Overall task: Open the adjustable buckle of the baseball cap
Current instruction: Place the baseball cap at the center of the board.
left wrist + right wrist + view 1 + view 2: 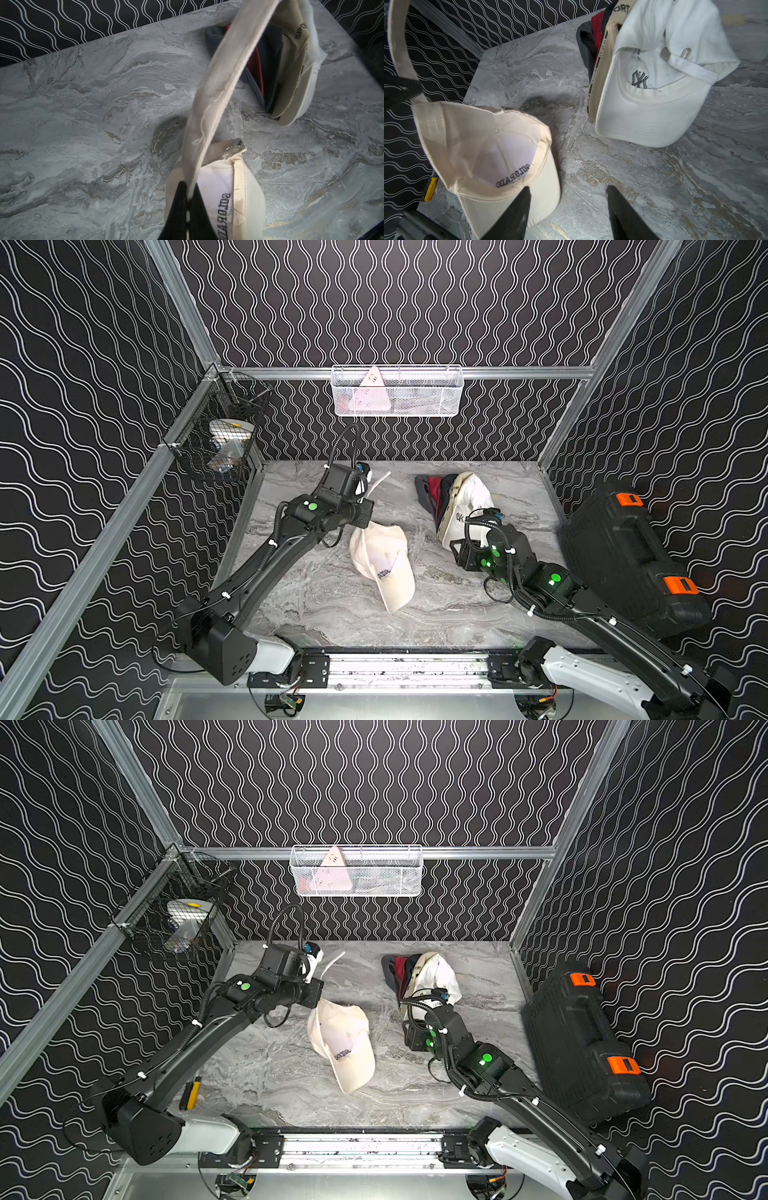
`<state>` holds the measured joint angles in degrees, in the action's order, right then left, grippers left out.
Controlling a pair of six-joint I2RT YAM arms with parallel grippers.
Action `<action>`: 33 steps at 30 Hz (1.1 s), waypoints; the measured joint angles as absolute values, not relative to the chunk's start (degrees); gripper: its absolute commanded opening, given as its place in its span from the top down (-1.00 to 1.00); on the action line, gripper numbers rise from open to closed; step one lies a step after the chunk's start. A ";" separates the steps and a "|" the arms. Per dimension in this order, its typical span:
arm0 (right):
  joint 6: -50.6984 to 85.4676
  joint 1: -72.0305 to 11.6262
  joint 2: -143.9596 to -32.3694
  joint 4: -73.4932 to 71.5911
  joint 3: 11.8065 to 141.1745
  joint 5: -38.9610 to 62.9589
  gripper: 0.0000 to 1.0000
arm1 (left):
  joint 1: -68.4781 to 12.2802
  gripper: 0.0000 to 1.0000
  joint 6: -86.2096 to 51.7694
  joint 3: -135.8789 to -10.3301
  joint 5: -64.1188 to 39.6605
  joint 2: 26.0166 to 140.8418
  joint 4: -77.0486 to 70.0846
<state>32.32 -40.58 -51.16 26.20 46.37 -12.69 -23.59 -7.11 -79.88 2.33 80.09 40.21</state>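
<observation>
A cream baseball cap [384, 564] hangs from the left fingers over the middle of the marbled surface [316, 614], with its hollow inside turned up and its brim pointed toward the arms' bases. The cap's strap [218, 83] is clamped between the left fingers [178, 209], which are pressed together on it just above the cap's rear edge. The strap's free end is carried up past them into the air. The metal buckle [233, 148] is seen on the short tab at the other side of the cap's rear opening. In the right wrist view it is apart from the strap. The right fingers [517, 209] are held apart with nothing between them, raised beside the cap's brim. A stack of other caps [457, 497] is set apart from the cap on the right arm's side, and a black case [623, 556] is propped farther out that way. A yellow-and-black tool [190, 1093] is laid on the cap's opposite side.
</observation>
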 measured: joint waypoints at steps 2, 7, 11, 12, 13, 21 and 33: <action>32.29 -39.99 -50.13 26.17 45.30 -14.11 -0.25 | -22.04 1.00 -6.76 -80.66 2.13 80.60 40.27; 32.29 -37.87 -48.53 25.32 41.01 -16.56 -0.26 | -17.87 1.00 -6.22 -80.99 0.60 80.82 40.23; 32.23 -36.47 -47.83 24.14 37.43 -16.71 -0.27 | -14.48 1.00 -6.22 -80.99 -0.25 81.43 40.01; 31.83 -36.16 -47.79 23.81 36.75 -16.73 -0.28 | -13.50 1.00 -6.22 -80.99 -0.47 81.73 39.97; 31.59 -35.90 -47.70 23.49 36.18 -16.69 -0.29 | -12.49 1.00 -6.22 -80.99 -0.95 82.02 39.92; 27.51 -35.22 -46.24 20.56 32.80 -16.69 -0.33 | -4.86 1.00 -8.32 -80.97 -4.05 85.17 37.63; 26.06 -32.99 -45.04 17.52 27.90 -16.75 -0.35 | 5.76 1.00 -13.63 -84.62 -4.82 90.76 34.28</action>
<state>26.06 -32.99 -45.04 17.52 27.90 -16.75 5.76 -13.63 -84.62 -4.82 90.76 34.28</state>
